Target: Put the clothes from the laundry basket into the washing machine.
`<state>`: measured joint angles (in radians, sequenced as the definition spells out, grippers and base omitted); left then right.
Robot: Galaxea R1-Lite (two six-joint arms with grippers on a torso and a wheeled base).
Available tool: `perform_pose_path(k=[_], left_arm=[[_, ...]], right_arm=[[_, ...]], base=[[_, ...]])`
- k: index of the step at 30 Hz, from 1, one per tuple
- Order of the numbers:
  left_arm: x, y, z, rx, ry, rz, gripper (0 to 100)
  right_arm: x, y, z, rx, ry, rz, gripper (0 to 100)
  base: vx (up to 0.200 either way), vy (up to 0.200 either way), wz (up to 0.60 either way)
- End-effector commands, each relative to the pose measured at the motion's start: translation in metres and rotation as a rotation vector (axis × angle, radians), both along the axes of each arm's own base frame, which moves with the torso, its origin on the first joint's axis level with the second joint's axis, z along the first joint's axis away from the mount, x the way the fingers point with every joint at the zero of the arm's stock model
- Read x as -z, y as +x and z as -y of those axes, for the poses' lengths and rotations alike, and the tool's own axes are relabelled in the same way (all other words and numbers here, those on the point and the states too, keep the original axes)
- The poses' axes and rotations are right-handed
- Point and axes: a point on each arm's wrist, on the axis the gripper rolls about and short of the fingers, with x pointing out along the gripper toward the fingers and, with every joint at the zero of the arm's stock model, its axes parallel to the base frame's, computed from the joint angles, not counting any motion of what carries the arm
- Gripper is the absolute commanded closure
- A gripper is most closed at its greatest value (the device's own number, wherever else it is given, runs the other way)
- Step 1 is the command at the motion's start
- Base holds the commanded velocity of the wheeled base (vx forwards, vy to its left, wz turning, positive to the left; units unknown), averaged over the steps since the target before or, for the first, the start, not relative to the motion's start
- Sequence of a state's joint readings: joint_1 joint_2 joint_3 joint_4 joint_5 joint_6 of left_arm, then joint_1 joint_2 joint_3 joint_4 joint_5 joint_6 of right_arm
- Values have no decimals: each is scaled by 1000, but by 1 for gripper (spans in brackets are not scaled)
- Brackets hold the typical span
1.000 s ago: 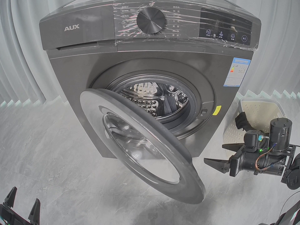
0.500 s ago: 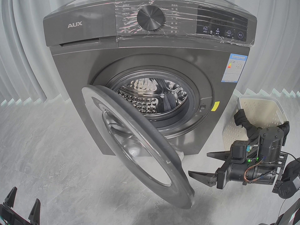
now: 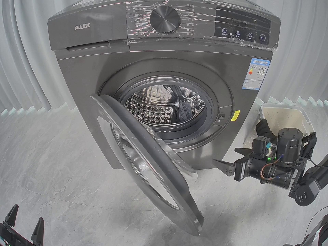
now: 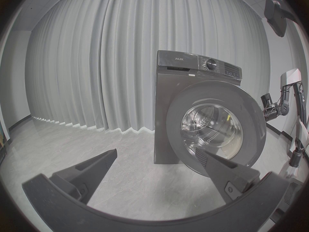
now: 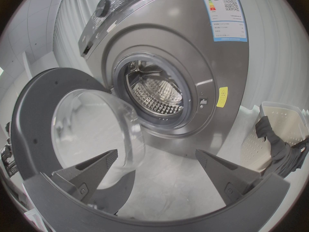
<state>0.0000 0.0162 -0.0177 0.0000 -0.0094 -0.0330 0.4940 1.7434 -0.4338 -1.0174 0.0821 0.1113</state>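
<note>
One dark garment (image 5: pixel 276 145): soft, limp cloth hung over the near rim of the laundry basket and sagging down inside. How much more lies in the basket I cannot tell.
Laundry basket (image 3: pixel 290 115): pale plastic with perforated walls and rounded corners. It stands on the floor just beside the machine's right front corner.
Right gripper (image 3: pixel 224 155): fingers spread wide, holding nothing. The dark wedge-shaped fingers with ribbed pads point at the machine's front, and the gripper is low, between the door's free edge and the basket.
Step in hand: the door stands open and the drum looks bare, so I judge that loading has not yet begun — the garment is next.
Next move: the right gripper would need to turn away from the machine toward the basket, come down over the fold on the rim and close on a good bunch of cloth. Limp fabric may trail and catch on the rim.
Washing machine (image 3: pixel 85 72): matt grey metal box, with clear film stretched over its control panel and round dial.
Door (image 3: pixel 147 161): thick grey ring around a bulging clear bowl, hinged on the robot's left and angled out toward the robot.
Drum (image 3: pixel 160 103): bright steel, dimpled and punched with holes.
Left gripper (image 4: pixel 156 150): fingers wide and empty — low on the left, well apart from the machine.
Floor (image 3: pixel 51 154): smooth, grey-veined stone.
</note>
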Motion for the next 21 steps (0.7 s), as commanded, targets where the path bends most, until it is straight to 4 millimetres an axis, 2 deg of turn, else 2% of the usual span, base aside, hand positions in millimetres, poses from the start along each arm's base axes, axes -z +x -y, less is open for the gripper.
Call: perform_pose_path(k=[1,4,6,7,8,14,18,21], left_arm=[[5,0,0,0,-1,0,0],[5,0,0,0,-1,0,0],[5,0,0,0,-1,0,0],[5,0,0,0,-1,0,0],[5,0,0,0,-1,0,0],[5,0,0,0,-1,0,0],[5,0,0,0,-1,0,0],[5,0,0,0,-1,0,0]], right_arm=[[22,31,-5,49,-17,-16,0],[32,47,-13,62,-23,-18,0],[33,48,-13,63,-25,-21,0],[40,64,-21,72,-25,-16,0],[42,70,-25,72,-22,-10,0],[46,92,-43,77,-17,17,0],[48,94,-50,63,-15,21,0],[50,87,-61,22,-11,21,0]], base=[[-200,0,0],[-67,0,0],[0,0,0],[0,0,0],[0,0,0],[0,0,0],[0,0,0],[0,0,0]])
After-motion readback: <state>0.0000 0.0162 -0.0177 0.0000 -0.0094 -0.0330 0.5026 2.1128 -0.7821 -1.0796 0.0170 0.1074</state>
